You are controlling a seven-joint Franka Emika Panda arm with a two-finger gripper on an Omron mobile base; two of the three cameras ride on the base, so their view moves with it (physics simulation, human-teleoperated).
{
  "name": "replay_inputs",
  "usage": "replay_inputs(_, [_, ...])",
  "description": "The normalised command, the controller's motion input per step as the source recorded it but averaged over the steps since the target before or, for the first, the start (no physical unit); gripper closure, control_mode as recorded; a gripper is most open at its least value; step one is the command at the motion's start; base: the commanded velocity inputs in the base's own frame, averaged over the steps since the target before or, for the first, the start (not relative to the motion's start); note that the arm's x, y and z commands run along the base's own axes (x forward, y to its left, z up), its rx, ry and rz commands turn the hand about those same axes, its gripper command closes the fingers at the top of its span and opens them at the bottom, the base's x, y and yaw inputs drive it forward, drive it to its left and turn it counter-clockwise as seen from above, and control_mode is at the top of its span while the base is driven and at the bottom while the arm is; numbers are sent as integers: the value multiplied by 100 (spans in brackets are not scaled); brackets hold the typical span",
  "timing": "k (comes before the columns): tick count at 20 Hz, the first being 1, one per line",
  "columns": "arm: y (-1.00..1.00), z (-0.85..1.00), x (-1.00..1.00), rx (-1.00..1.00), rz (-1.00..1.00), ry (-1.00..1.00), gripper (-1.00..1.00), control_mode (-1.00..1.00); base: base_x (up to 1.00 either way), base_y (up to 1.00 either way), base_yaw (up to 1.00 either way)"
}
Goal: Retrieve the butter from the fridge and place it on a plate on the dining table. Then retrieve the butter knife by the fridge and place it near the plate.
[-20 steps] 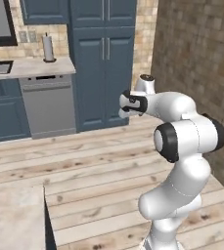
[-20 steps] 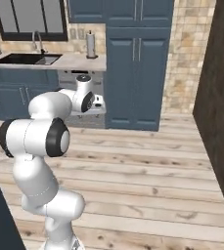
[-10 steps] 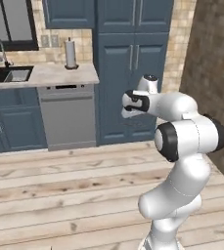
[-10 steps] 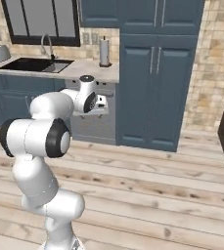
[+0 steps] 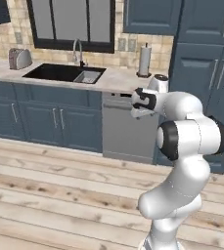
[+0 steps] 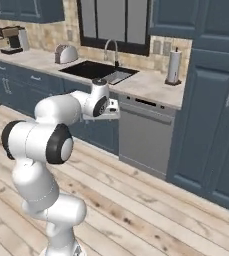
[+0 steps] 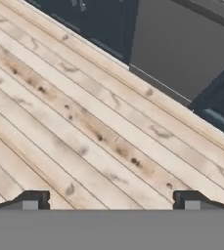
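1. Since a second ago the whole view has swung: the tall blue cabinets have slid toward 3 o'clock, and the sink and toaster have come in at 10 o'clock, so the base is turning.
2. The tool points at bare wooden floor, fingers spread fully, holding nothing.
3. Fridge, butter and plate are nowhere before the cameras; my judgement is that the robot is in transit, nothing fetched.
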Motion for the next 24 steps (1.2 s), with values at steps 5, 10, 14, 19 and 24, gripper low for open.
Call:
replay_inputs(5, [0,0,0,0,0,0,-100,100,100,0,67])
replay_inputs(10, [0,0,0,0,0,0,-100,100,100,0,54])
replay_inputs(14, [0,0,0,0,0,0,-100,100,100,8,14])
replay_inputs(19, [0,0,0,0,0,0,-100,100,99,46,-38])
replay_inputs(24, [0,0,0,0,0,0,-100,100,74,68,-47])
